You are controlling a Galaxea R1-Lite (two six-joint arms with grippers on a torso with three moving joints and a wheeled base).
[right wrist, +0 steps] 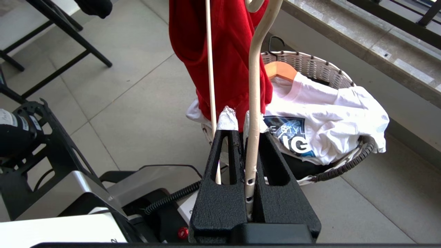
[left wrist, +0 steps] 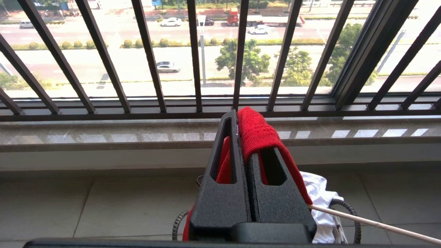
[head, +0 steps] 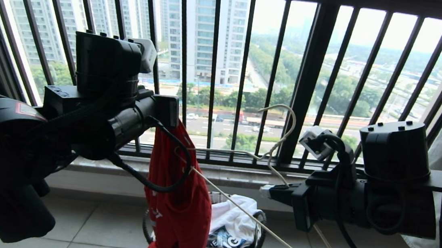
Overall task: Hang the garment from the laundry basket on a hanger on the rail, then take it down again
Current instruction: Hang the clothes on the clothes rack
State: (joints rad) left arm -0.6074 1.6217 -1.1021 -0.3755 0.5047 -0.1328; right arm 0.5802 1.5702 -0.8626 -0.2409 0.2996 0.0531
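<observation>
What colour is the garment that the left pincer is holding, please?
Red; the garment shows best in the head view.

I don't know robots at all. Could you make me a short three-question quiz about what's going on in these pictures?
1. True or false: the left gripper is shut on the red T-shirt.
2. What does the right gripper hold? A) the cream-white wire hanger B) the white T-shirt C) nothing
3. Fill in: below the red T-shirt, the white T-shirt lies in the round ____ on the floor.

Key:
1. True; red cloth is pinched between its fingers.
2. A; the hanger's wire runs between the shut fingers.
3. Basket.
</observation>
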